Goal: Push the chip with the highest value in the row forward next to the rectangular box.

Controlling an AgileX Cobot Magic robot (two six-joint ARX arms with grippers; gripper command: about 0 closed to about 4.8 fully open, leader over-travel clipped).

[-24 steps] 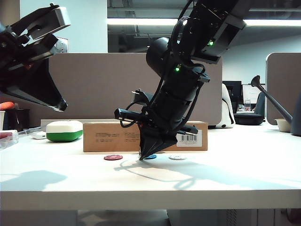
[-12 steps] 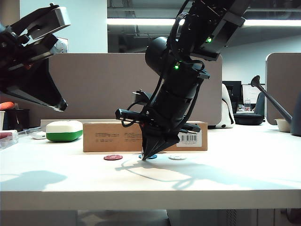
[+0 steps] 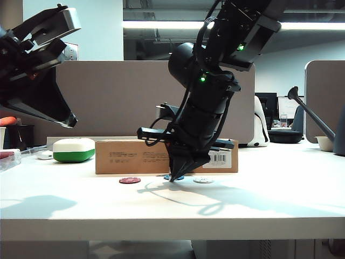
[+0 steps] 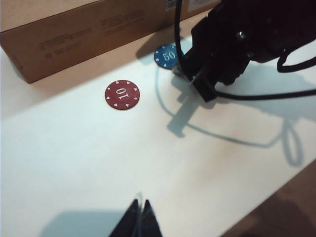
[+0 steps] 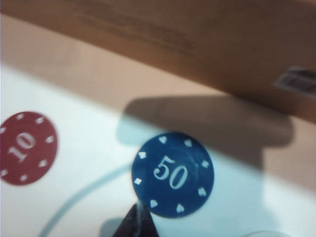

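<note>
While right pincer (image 5: pixel 138 219) hides chip (image 3: pixel 176 177), left pincer (image 4: pixel 139 220) hovers.

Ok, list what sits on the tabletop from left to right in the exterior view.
Green-and-white case → red chip → blue chip, with the right gripper on it → white chip. The box spans behind all three chips. The left gripper hangs high at far left.
</note>
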